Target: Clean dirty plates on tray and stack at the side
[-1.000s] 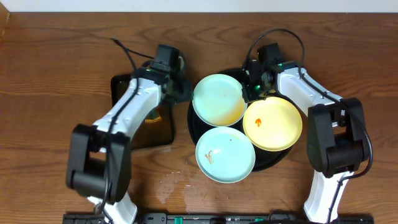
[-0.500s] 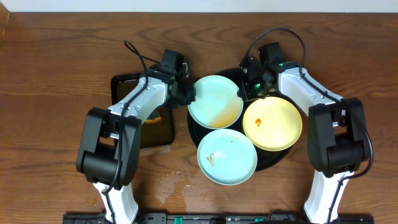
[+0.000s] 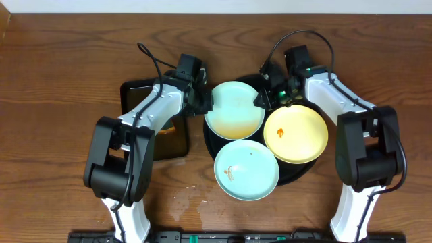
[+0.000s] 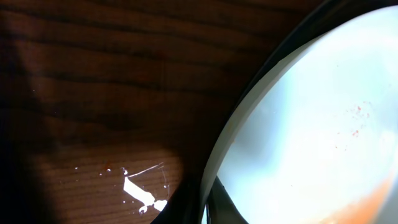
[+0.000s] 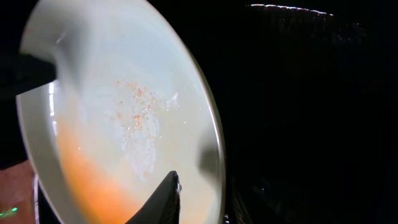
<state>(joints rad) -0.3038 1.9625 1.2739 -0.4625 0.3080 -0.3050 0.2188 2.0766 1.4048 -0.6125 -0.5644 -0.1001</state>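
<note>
Your left fingers [image 3: 204,101] are pinching the left rim of the rear mint plate [image 3: 234,111], closed tight on it. Your right fingers [image 3: 264,100] are sitting at its right rim; I cannot tell whether they are gripping. That plate is sitting over the tray [image 3: 209,140], beside the yellow plate [image 3: 295,133] and front mint plate [image 3: 246,169].
</note>
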